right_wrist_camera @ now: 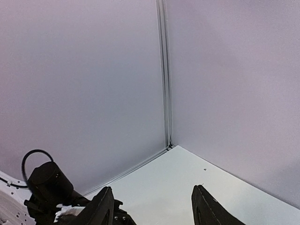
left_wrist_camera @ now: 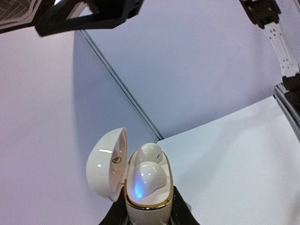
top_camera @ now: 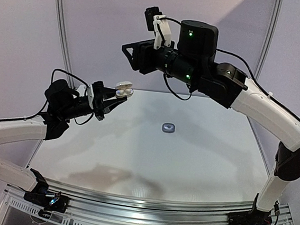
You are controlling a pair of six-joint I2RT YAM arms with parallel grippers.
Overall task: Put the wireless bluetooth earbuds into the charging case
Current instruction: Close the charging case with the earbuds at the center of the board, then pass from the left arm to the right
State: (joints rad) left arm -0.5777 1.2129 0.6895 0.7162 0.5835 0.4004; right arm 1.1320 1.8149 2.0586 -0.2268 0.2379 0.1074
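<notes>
Left pincer (top_camera: 112,95): clamped on the glossy white pebble-shaped charging case (left_wrist_camera: 147,201), held above the desk (top_camera: 135,159) with its lid open.
Two white earbuds (left_wrist_camera: 150,166): both seated in that case.
Right pincer (right_wrist_camera: 152,190): partly open, empty, raised.
Left to do: probably shutting the lid; small grey-purple pebble-like case (top_camera: 168,127) sits mid-desk, contents unclear.

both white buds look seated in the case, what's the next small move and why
Probably bring the right gripper, open and empty, down to tip the lid shut: the left gripper holds the white case with both white earbuds seated and its lid hinged open.
</notes>
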